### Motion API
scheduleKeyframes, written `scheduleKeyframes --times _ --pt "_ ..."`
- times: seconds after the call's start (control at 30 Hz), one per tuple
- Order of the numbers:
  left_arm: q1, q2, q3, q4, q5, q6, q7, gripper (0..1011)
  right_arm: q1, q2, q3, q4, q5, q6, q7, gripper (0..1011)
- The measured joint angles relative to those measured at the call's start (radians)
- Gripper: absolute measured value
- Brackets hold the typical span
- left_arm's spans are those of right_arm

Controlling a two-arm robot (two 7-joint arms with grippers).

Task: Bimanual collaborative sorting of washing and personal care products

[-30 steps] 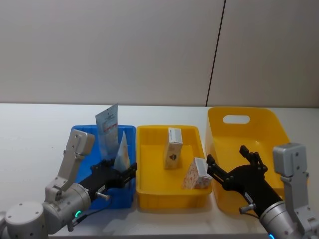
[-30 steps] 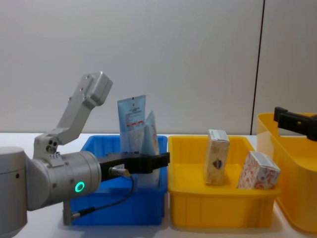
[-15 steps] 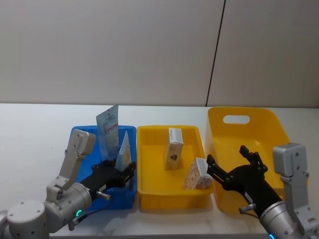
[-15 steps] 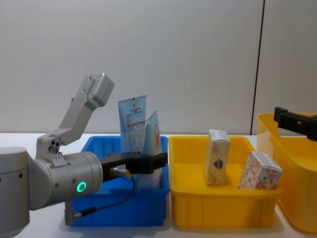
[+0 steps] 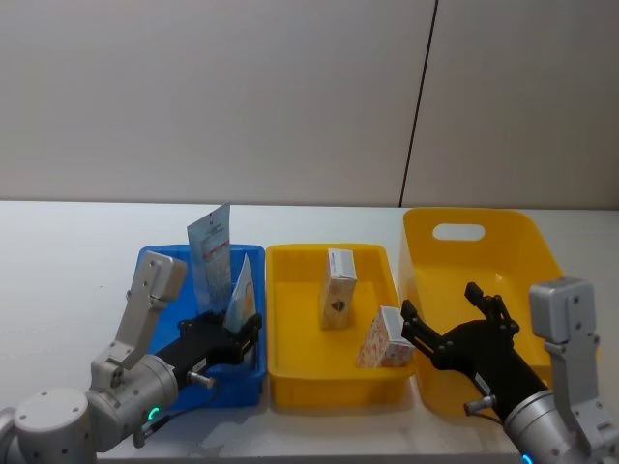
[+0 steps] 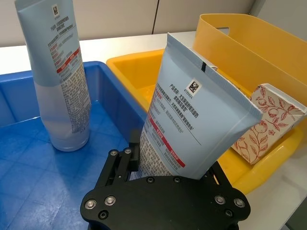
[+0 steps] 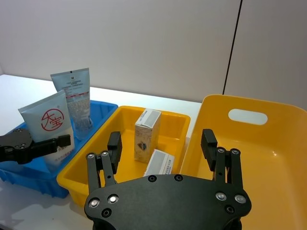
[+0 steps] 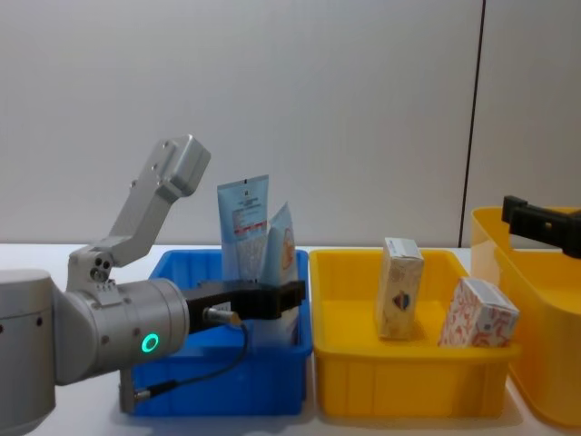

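Left hand: closing around the lower end of a pale-blue tube, nearly upright at the right side of the blue tray
Second tube: standing tall in the far part of that tray, just left of the first one
Cream carton: standing upright in the middle yellow tray
White carton: leaning at that tray's near right corner
Right hand: hovering with fingers apart, gripping nothing, at the near left of the big yellow bin

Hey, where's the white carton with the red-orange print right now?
In the head view, the white carton leans in the near right corner of the middle yellow tray, just right of the upright cream carton.
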Motion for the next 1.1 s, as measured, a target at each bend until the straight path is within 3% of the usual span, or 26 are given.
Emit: scheduleKeyframes --times 0.73,1.1 --pt "-0.002 0.003 -0.003 -0.003 0.002 -0.001 -0.013 331 0.000 0.000 0.000 0.000 0.000 0.000 0.000 1003" --pt "-0.015 0.017 -0.013 -0.026 -0.001 -0.001 -0.029 325 0.000 0.000 0.000 0.000 0.000 0.000 0.000 1003"
